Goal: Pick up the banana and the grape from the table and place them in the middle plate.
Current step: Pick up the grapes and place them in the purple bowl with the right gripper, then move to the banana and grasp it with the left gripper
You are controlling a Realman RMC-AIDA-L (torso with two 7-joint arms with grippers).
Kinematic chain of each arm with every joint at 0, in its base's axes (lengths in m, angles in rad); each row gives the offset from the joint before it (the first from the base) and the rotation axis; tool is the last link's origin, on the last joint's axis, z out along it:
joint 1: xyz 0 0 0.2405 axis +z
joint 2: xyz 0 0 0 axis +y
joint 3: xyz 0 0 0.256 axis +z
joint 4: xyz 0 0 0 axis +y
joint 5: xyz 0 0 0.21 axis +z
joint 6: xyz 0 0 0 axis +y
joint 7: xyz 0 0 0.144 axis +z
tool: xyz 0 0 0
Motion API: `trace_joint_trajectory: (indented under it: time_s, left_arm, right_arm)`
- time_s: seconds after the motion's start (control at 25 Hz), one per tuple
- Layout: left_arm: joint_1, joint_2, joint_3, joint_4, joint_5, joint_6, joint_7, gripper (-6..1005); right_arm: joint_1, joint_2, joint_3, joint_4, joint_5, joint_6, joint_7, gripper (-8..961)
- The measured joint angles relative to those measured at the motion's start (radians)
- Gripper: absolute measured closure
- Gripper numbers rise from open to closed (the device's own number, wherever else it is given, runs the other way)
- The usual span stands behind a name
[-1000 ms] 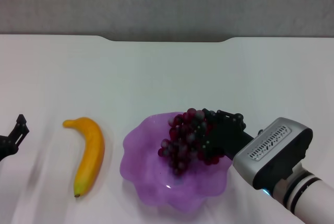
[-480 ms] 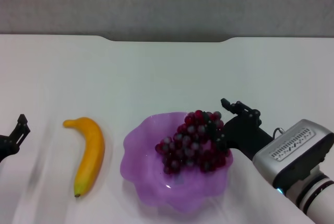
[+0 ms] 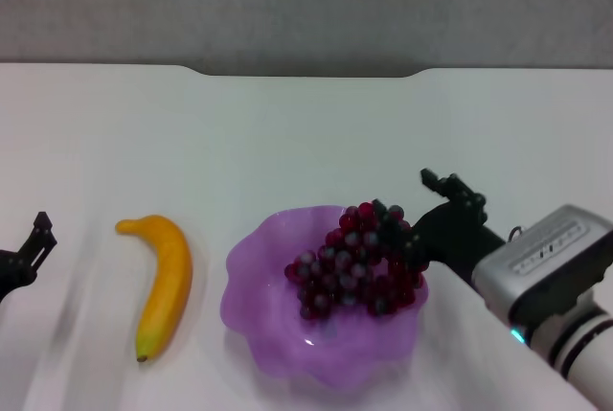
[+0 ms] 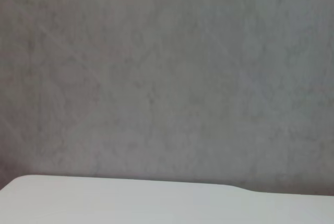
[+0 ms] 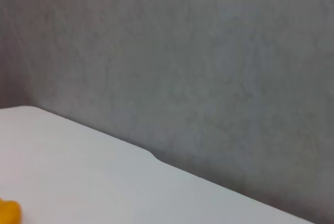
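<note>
Waiting on the banana, grapes already plated

Parked at the far left edge: left hand [image 3: 36,239], open or closed impossible to tell. Just beside, on the bare white worktop [image 3: 287,133]: banana [image 3: 163,282], curved, glossy, untouched. Probably light, stiff but slick; best taken across the thick middle of the curve, not at either tip. Further right: purple plate [image 3: 259,325] holding the grape [image 3: 354,262] bunch, likely soft, lumpy, prone to rolling. Rightmost: right hand [image 3: 436,215] at the plate's far right rim, fingers spread, touching or just clear of the bunch, hard to say which.
</note>
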Motion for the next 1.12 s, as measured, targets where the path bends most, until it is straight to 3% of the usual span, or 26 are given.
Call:
trace_joint_trajectory:
  time_s: [0.36,0.56,0.68,1.0,1.12]
  left_arm:
    - [0.002,0.001,0.014,-0.035,0.015,-0.001,-0.009,108]
    - [0.004,0.000,0.028,-0.036,0.015,-0.002,-0.012,108]
    - [0.010,-0.003,0.049,-0.038,0.013,0.004,-0.012,108]
    - [0.001,-0.005,0.072,-0.041,0.013,-0.002,-0.018,107]
    - [0.000,-0.003,0.084,-0.060,0.011,-0.015,-0.042,107]
  right_arm:
    - [-0.035,-0.004,0.272,0.125,-0.026,0.343,-0.082,192]
    - [-0.077,-0.006,0.320,0.105,-0.026,0.350,-0.091,197]
    - [-0.091,-0.004,0.300,0.039,-0.026,0.285,-0.090,212]
    - [-0.062,0.003,0.126,-0.290,-0.022,-0.247,0.103,235]
    - [-0.047,0.003,0.094,-0.356,-0.021,-0.307,0.135,236]
